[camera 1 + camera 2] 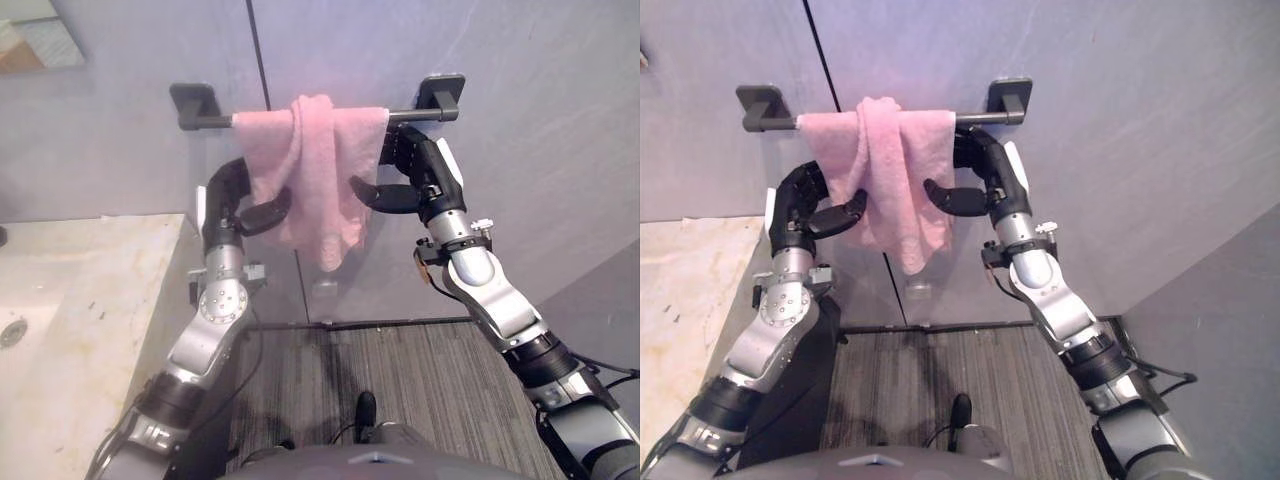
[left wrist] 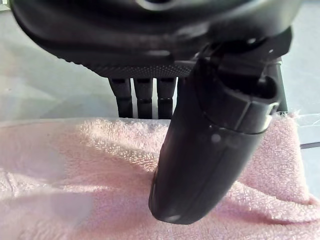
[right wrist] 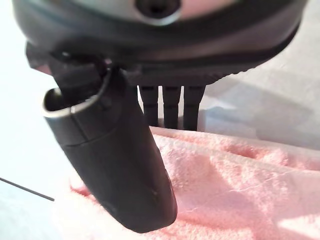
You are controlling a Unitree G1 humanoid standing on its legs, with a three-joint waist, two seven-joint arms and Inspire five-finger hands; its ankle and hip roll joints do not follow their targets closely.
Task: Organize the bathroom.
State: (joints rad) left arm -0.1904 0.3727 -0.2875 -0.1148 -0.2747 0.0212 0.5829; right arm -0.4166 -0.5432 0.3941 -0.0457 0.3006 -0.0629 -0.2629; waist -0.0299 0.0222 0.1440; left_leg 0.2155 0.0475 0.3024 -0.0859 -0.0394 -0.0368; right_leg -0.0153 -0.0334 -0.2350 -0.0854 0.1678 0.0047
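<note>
A pink towel (image 1: pixel 318 170) hangs bunched over a dark towel bar (image 1: pixel 410 113) fixed to the grey wall (image 1: pixel 540 120), its longest fold drooping below the middle. The bar's 2 black end brackets show at either side, but the towel covers most of the rod between them.

The left hand (image 1: pixel 243 200) is raised at the towel's left edge; its thumb (image 2: pixel 200 165) lies on the front of the cloth while its fingers (image 2: pixel 145 97) run behind the upper edge, so the open hand straddles the towel, though the fingertips are hidden behind the fabric. The right hand (image 1: pixel 412 170) mirrors it at the right edge: its thumb (image 3: pixel 117 170) presses the front of the towel and its fingers (image 3: pixel 170 107) disappear behind the cloth just under the bar.

At the far left, a pale stone sink counter (image 1: pixel 90 300) is cut off by the frame. The floor below the towel is grey and streaked.
</note>
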